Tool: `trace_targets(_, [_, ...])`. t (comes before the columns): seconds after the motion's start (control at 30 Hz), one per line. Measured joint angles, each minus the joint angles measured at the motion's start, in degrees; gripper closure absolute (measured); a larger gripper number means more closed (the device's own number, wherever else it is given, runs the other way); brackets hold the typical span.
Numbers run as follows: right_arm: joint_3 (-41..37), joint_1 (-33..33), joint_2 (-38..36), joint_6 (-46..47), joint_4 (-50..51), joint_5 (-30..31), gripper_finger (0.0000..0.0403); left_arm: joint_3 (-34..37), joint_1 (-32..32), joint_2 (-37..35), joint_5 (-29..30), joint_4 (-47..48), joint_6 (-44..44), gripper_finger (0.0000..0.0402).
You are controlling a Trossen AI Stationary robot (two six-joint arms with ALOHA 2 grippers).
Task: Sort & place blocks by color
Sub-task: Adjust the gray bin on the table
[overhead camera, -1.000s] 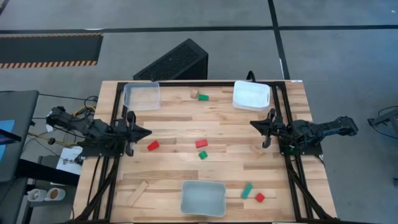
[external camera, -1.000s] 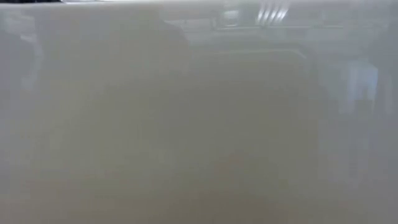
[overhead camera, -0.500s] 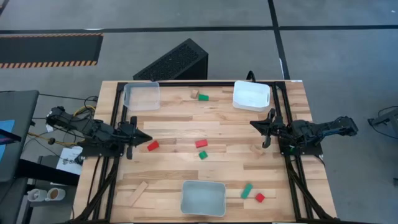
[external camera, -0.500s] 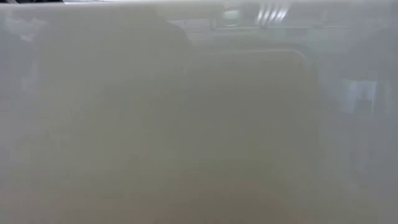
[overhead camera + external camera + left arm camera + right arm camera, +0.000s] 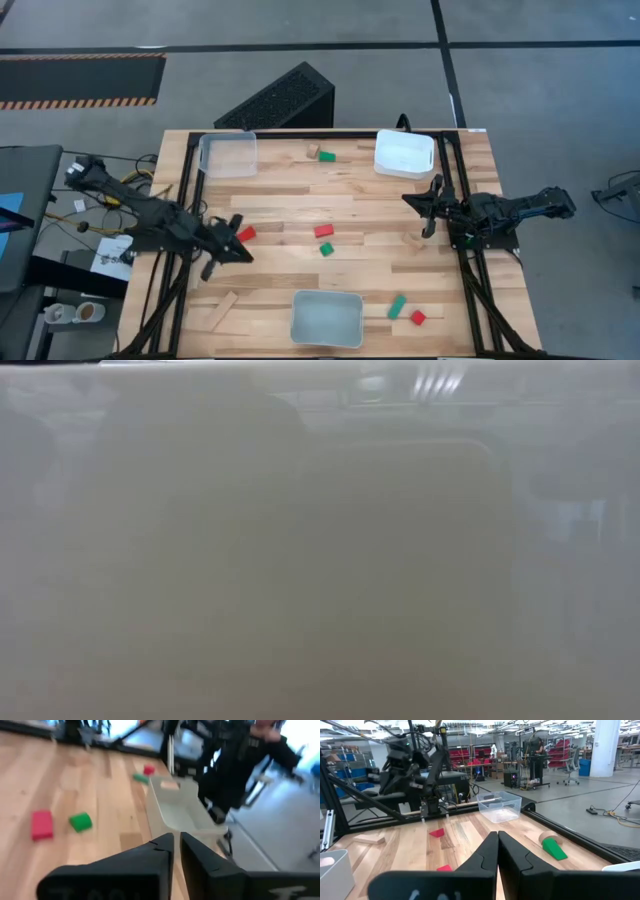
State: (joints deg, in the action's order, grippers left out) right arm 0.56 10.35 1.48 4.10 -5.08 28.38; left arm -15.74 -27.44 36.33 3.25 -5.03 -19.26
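In the high view the left gripper (image 5: 238, 250) sits at the left-centre of the desk (image 5: 290, 205), its fingers pressed together and holding nothing, its tip just beside a red block (image 5: 246, 234). The right gripper (image 5: 414, 202) rests at the right-centre of the frame, fingers likewise pressed together and empty. Near the middle lie a second red block (image 5: 323, 231) and a green block (image 5: 326, 249), close together. At upper centre a plain wood block (image 5: 312, 151) touches another green block (image 5: 327, 156). At lower right a green bar (image 5: 397, 306) lies just beside a red block (image 5: 417, 317); a plain wood bar (image 5: 222, 310) lies at lower left. 3 trays stand at upper left (image 5: 228, 155), upper right (image 5: 404, 154) and bottom centre (image 5: 326, 319)
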Motion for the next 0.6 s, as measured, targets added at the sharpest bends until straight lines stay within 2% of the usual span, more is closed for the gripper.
trace_targets(0.2, [0.00, 0.00, 0.01, 0.00, 0.00, 0.00, 0.0376, -6.00, -5.65, 14.60, 1.68, -0.78, 3.73, 0.0298])
trace_targets(0.4, [0.00, 0.01, 0.00, 0.00, 0.00, 0.00, 0.0376, -13.80, -10.22, 27.15, 7.76, -0.96, 4.88, 0.0206])
trace_targets(0.6, [0.00, 0.02, 0.01, 0.00, 0.00, -0.01, 0.0376, -21.39, -10.06, 39.88, 9.00, -0.37, 4.46, 0.0160])
